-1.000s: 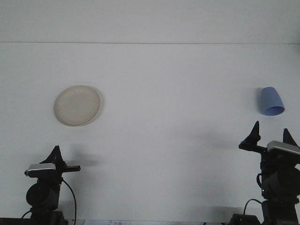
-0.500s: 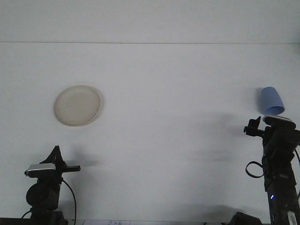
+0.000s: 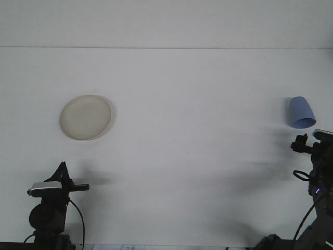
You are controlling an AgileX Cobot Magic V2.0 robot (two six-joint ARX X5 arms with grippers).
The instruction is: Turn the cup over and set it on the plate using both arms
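Blue cup (image 3: 302,112) lying tilted at right of the white worktop (image 3: 197,156), beside the right gripper (image 3: 312,143) (state cannot be told), far from the cream plate (image 3: 85,117) at left; left gripper (image 3: 65,179), also indeterminate, parked low.

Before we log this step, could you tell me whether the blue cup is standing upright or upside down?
Neither: the blue cup is lying on its side with its open mouth toward the front, resting on the table, apart from the plate.

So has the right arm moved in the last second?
Yes. The right gripper has shifted up and to the right in the picture, now just below the blue cup, which stayed put.
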